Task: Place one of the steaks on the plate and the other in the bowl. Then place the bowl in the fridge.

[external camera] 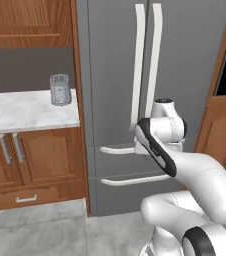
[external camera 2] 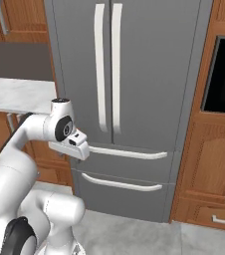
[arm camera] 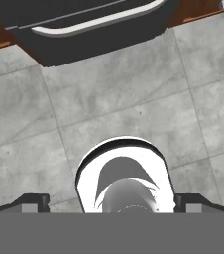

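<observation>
Hand view: gripper (arm camera: 112, 203) points down at the grey floor tiles (arm camera: 134, 109), fingers spread wide, holding nothing. The fridge (external camera: 115, 75) stands closed just ahead. Recommend raising the hand to a door handle (external camera 2: 100, 64), approaching square before closing.

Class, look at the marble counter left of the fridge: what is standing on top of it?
A small grey toaster stands on the marble counter, near its right end beside the fridge. The counter's left part runs out of the picture, so anything there is unseen.
</observation>
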